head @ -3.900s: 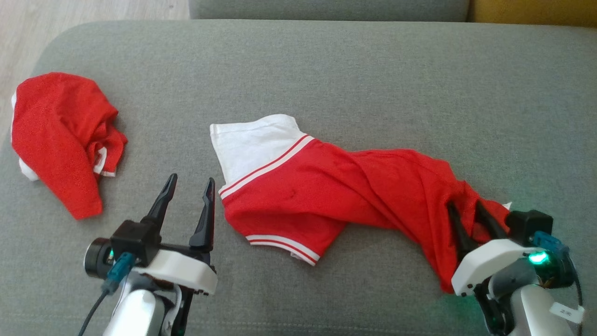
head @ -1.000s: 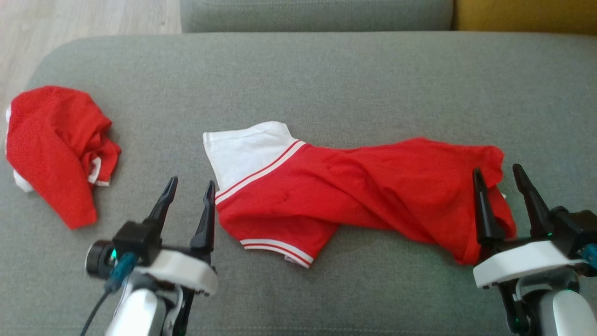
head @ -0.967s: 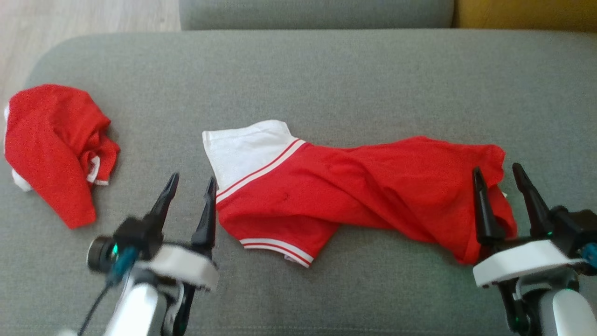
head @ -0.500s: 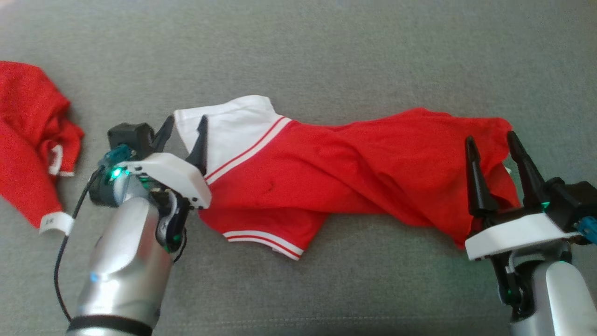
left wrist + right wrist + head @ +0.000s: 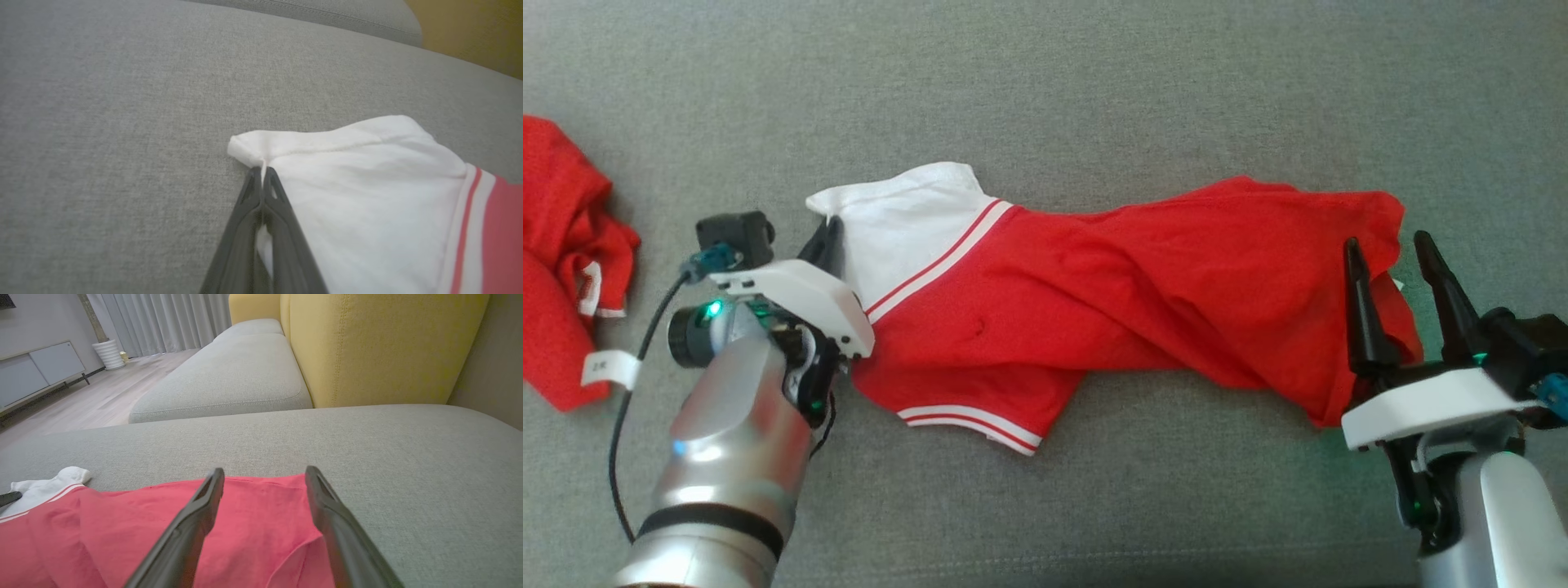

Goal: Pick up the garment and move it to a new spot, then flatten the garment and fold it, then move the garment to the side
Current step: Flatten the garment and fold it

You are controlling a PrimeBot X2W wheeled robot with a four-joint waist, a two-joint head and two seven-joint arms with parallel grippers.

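Garment [image 5: 1111, 310] corner sits pinched in left gripper [image 5: 262, 170], plain from wrist; right gripper [image 5: 1387, 239] spread.

Head view overhead, wrist views low, close, sharing garment [image 5: 1135, 310]

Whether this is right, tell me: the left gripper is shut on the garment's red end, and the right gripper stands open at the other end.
Wrong in one point. The left gripper is shut on the garment's white end, at its corner; the left wrist view shows it. The right gripper does stand open at the other end.
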